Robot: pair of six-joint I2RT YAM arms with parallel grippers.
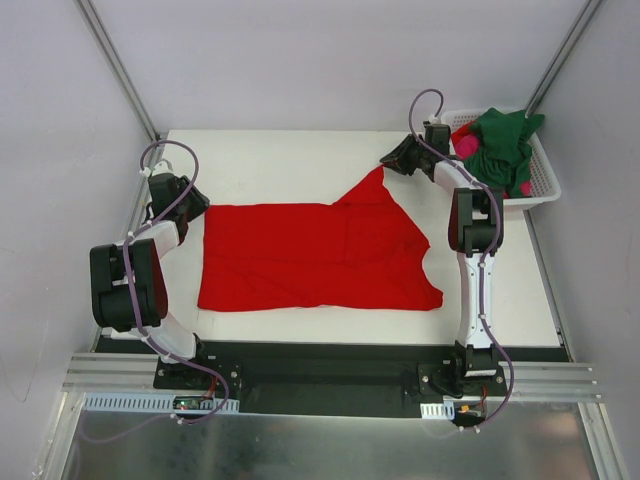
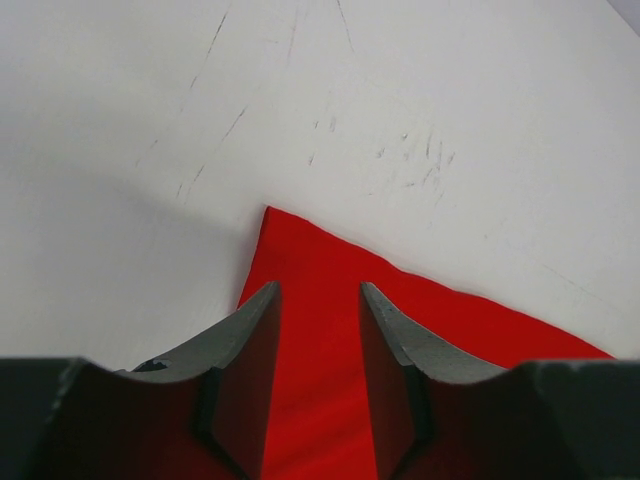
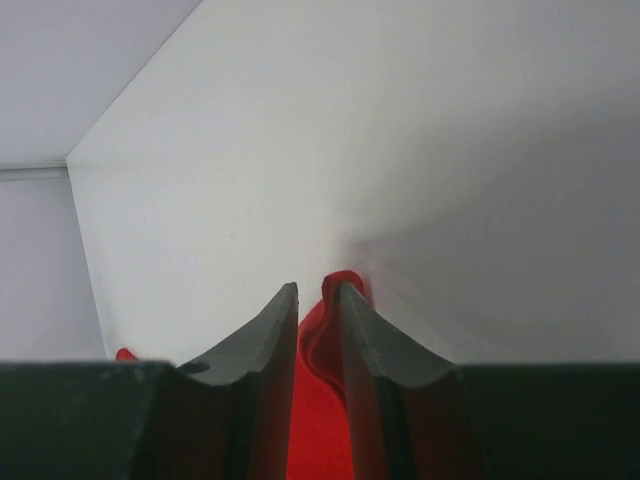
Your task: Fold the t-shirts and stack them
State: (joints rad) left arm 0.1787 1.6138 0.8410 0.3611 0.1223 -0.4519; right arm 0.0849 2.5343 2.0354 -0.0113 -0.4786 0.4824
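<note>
The red shirt lies spread flat on the tabletop, with its long axis running from left to right between the two arms. The left claw stands over the shirt's far-left corner. Its jaws are half apart, the cloth lies flat under them and the corner point is just ahead, so nothing is pinched there. The right claw is at the shirt's far-right sleeve tip. Its jaws are narrow and a bunch of red cloth is between them, but they are still closing and do not have hold of the sleeve yet. Each arm is nearest to its own end of the shirt.

Right of the shirt is the basket, holding the green shirt and the pink shirt. Nothing stands in the way of folding.
</note>
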